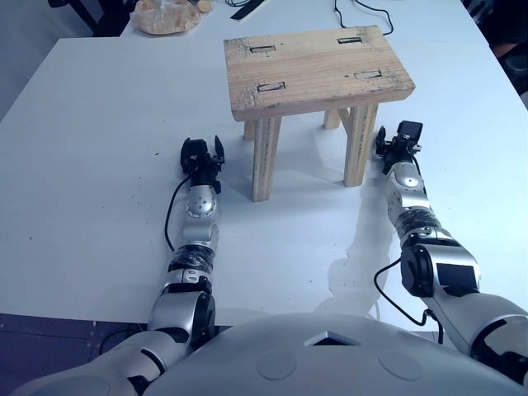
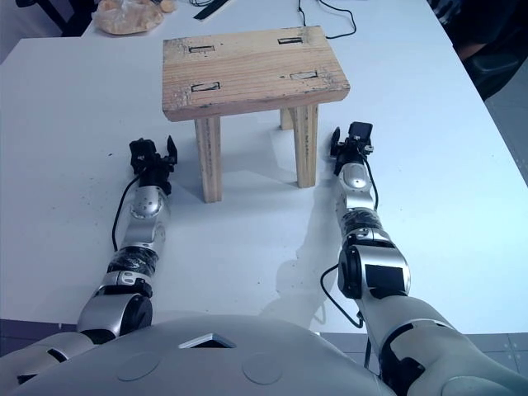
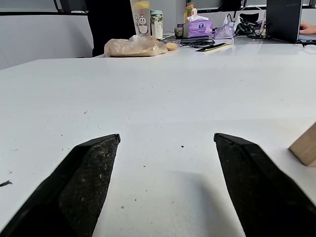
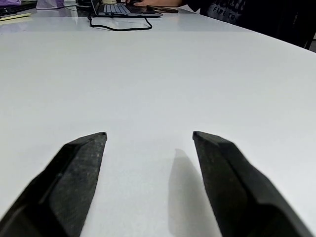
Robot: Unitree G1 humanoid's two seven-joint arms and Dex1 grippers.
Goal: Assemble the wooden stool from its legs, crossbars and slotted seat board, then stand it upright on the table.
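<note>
The stool [image 1: 318,70] stands upright on the white desk [image 1: 99,165], assembled, near the middle of the desk and somewhat toward its far side. Its seat board is on top, with four slots cut through it, one near each corner, and a leg end shows in each slot. The two near legs rest on the desk, and the far pair is partly hidden behind them and under the seat. Part of a crossbar shows under the seat, by the right legs.

The left gripper [image 1: 203,147] lies low over the desk on the left of the stool, near the near left leg [image 1: 265,157] but apart from it. Its jaws are spread with only bare desk between them. In the left wrist view a corner of the far left leg shows beside one fingertip [image 3: 103,148], without touching it.

The right gripper [image 1: 394,142] lies low over the desk just beside the near right leg [image 1: 360,140], on its outer side, with a narrow gap between them. Its jaws are also spread and hold nothing, and the right wrist view shows bare desk between the two dark fingertips [image 4: 89,148].

At the far left edge of the desk lies a clear bag [image 3: 134,47] of pale food, with a cup [image 3: 140,11] and a tissue box [image 3: 200,27] behind it. A black cable [image 1: 363,12] runs across the far edge behind the stool, and a laptop [image 4: 123,9] sits beyond it.
</note>
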